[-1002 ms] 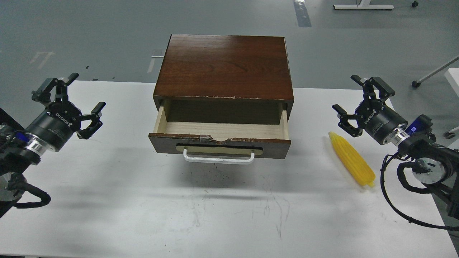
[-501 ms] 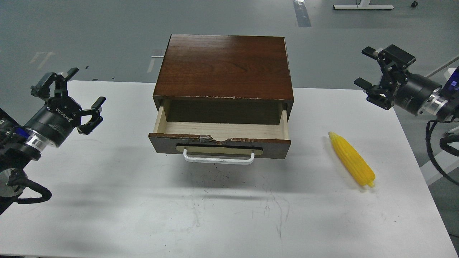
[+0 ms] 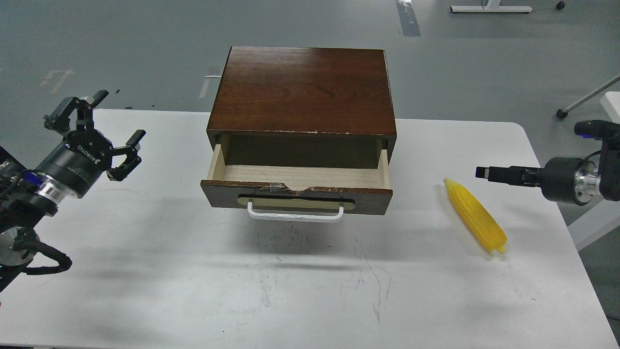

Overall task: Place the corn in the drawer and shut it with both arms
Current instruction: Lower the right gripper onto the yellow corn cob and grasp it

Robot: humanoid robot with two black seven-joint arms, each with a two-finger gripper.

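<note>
A dark brown wooden box cabinet (image 3: 302, 89) stands at the middle of the far edge of the white worktop (image 3: 193, 281). Its single drawer (image 3: 296, 186), pale wood inside with a chipped dark front edge, is pulled out toward the near edge, and nothing shows on the visible part of its floor. A white bar handle (image 3: 295, 214) on a beige plate runs across the drawer front.

The bright yellow plastic-looking corn cob (image 3: 475, 215) lies flat on the worktop, to the right of the drawer and nearer the right edge, apart from the drawer front. It lies at a slant, with its tapered tip toward the far edge and its blunt end toward the near right corner.

The left black gripper (image 3: 99, 133) hovers over the left edge of the worktop, toward the far left corner, well apart from the cabinet. Its fingers (image 3: 131, 139) are spread wide and hold nothing.

The right black gripper (image 3: 506, 173) reaches in slanting down from the right edge, pointing left toward the cabinet. It sits above and just to the right of the corn's tapered tip, not touching it. It is seen edge-on as a thin dark bar, so I cannot tell whether it is spread or clenched.
</note>
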